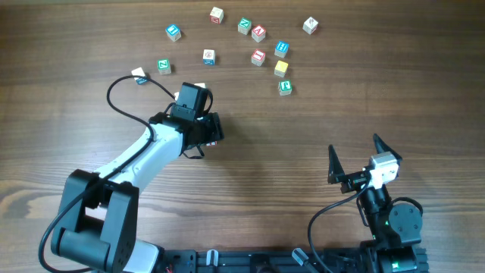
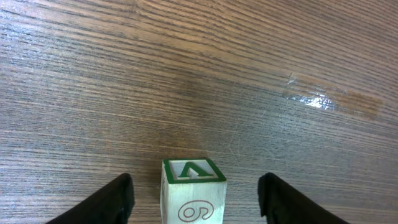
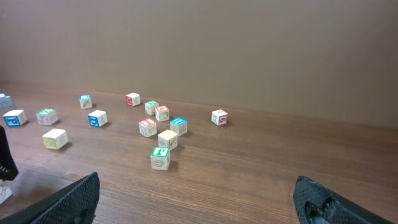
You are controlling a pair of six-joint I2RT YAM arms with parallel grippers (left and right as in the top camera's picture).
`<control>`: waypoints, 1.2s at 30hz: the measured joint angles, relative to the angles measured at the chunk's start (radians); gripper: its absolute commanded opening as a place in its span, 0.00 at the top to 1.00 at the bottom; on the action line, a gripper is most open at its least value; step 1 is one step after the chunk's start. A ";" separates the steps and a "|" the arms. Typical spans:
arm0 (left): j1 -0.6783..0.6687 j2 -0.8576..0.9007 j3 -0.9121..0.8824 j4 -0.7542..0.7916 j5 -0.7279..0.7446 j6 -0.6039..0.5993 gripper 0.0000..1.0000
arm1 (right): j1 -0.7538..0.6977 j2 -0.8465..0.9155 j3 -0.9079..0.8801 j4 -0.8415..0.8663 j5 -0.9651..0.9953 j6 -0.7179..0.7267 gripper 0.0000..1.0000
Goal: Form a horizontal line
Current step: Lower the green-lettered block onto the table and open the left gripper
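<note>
Your left gripper stands with jaws apart. A green-framed cube sits upright on the table between its fingers, touching neither. Your right gripper, well right of the left gripper, is spread wide and empty. Horizontal line not yet formed: loose cubes lie scattered beyond the left gripper.

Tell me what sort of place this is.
Probably a robot lab or test bench, not a home. A wood-grain table carries a left arm and a right arm mounted at its near edge, small alphabet cubes lie scattered as practice objects, and a plain brown wall stands behind.
</note>
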 measured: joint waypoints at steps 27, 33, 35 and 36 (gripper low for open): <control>-0.094 0.001 0.080 -0.126 -0.161 0.049 0.43 | 0.000 0.000 0.000 0.000 0.000 0.000 0.00; -0.094 0.001 0.056 -0.097 -0.169 0.034 0.46 | 0.000 0.000 0.000 0.000 0.000 0.000 0.00; -0.094 0.001 0.037 -0.075 -0.170 0.034 0.46 | 0.000 0.000 0.000 0.000 0.000 0.000 0.01; -0.094 0.001 0.032 -0.071 -0.170 0.034 0.46 | 0.000 0.000 0.000 0.000 0.000 0.000 0.00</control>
